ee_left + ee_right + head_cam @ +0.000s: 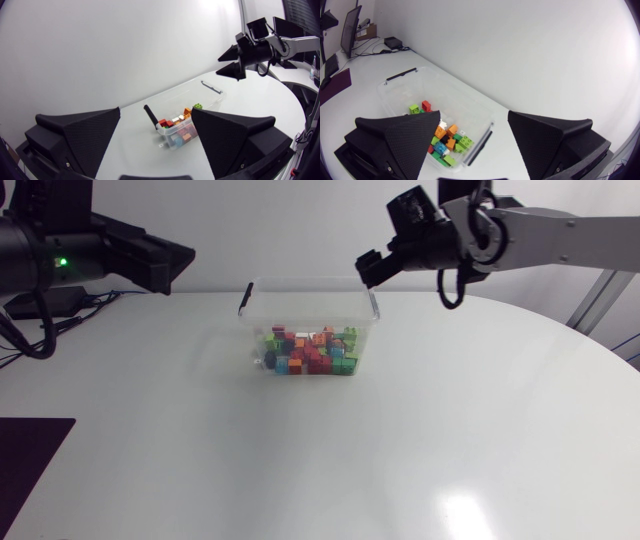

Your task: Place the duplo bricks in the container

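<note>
We find duplo bricks (310, 352) only inside container (300, 305); left hand (156, 110) and right hand (367, 272) released, empty. Placing looks finished; next, retreat.

The right arm (560, 225) is showing a long silver-grey link, running into chunky black joints just behind the right end effector (368, 268). A black cable (447, 290) is looping off the wrist behind it. Up close, the right fingers (402, 140) are coming across as broad matte black wedges with a fine dimpled texture. The left arm (70, 250) is looking all black, a small green light (60, 262) glowing behind the left end effector (170, 268), and the left fingers (90, 135) are wearing the same dimpled black.
</note>
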Controlling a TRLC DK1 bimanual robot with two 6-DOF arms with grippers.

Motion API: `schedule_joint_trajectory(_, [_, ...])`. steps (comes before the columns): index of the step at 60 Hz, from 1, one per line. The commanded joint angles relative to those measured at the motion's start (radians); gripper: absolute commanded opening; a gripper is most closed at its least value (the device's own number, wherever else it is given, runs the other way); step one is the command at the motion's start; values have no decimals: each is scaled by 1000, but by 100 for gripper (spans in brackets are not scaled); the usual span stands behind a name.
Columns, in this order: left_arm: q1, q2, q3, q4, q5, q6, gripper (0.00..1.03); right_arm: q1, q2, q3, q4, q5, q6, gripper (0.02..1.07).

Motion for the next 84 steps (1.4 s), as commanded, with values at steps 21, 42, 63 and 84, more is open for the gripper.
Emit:
schedule_joint_trajectory(21, [111,-218,-211,14,-24,73,99,-198,-451,-411,85,13,-44,102])
schedule_joint_trajectory(42, [172,-436,-367,41,-22,73,99,-298,-803,-723,147,29,-43,102])
schedule_joint_trajectory(63, [207,-727,-587,71,-21,63,99,-382,-1112,-942,118,20,-44,102])
schedule_joint_trajectory(84, [215,-867,-750,122,-45,-28,99,-371,-1325,-1109,90,44,53,102])
